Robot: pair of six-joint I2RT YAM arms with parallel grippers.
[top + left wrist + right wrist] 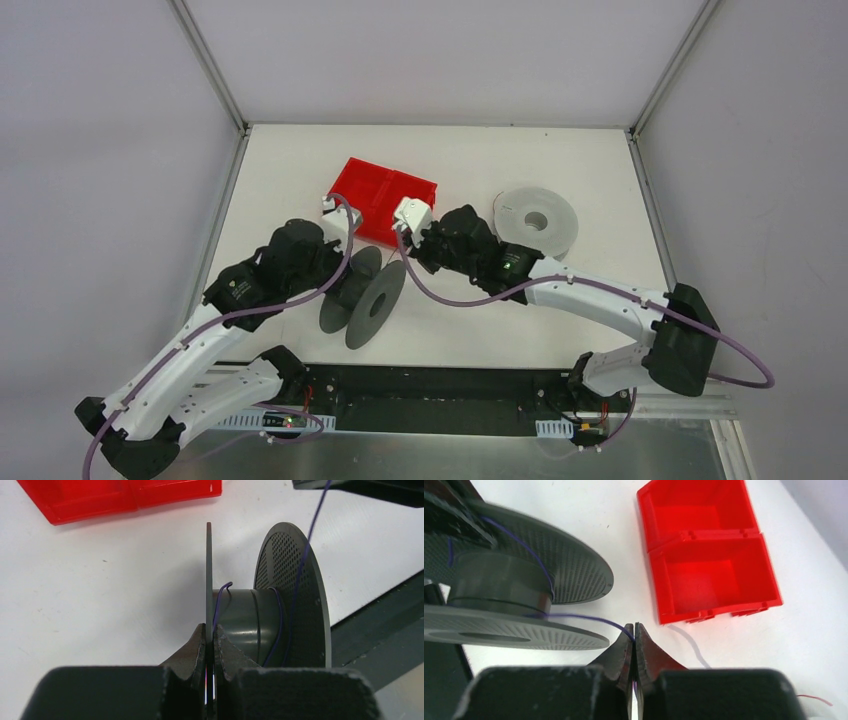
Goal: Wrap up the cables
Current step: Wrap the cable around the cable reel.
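A dark grey spool is held up off the table between the arms. My left gripper is shut on the thin edge of the spool's near flange; it also shows in the top view. A hair-thin dark purple cable loops loosely round the spool's hub and runs up to the right. My right gripper is shut on that cable, just off the spool's flange and above the table. In the top view the right gripper is beside the spool's upper right.
A red two-compartment tray sits just behind both grippers, also in the right wrist view. A pale spool lies flat at the right. A loose thin red wire lies on the table right of my right gripper.
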